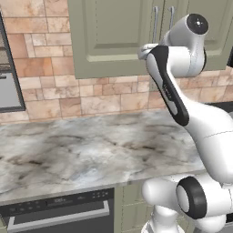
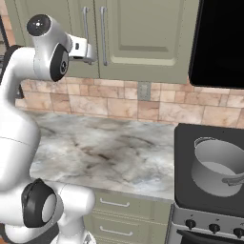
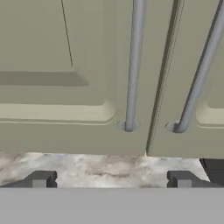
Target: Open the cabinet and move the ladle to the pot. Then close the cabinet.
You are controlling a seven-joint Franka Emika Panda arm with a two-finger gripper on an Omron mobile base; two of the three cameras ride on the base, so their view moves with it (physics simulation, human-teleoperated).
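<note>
**Lining up on the left door's handle**

Two dark fingertips (image 3: 40, 180) are poking up at the bottom of the hand view, far apart, so I am reading the gripper (image 3: 111, 180) as spread wide and holding nothing. Just beyond them the cabinet (image 3: 65, 65) is filling the upper part of that frame, both doors shut. Two silver bar handles are running up and down the frame: the left door's handle (image 3: 133, 65) is sitting a little right of centre, the right door's handle (image 3: 201, 74) is leaning in from the upper right.

What I am watching is this: the left door's handle is lying ahead of and above the hand, roughly between the fingertips, with its long axis vertical. The fingertips are spaced sideways across that axis, so I am judging the jaws already turned the right way to straddle the bar; the hand is needing to go forward and up.

From the right base view the hand is hovering at upper left, close by the handles, apparently not touching them. The pot (image 2: 217, 169) is waiting at lower right on the dark stove (image 2: 190, 138), well apart from the cabinet. I am guessing the ladle is behind the closed doors.
</note>
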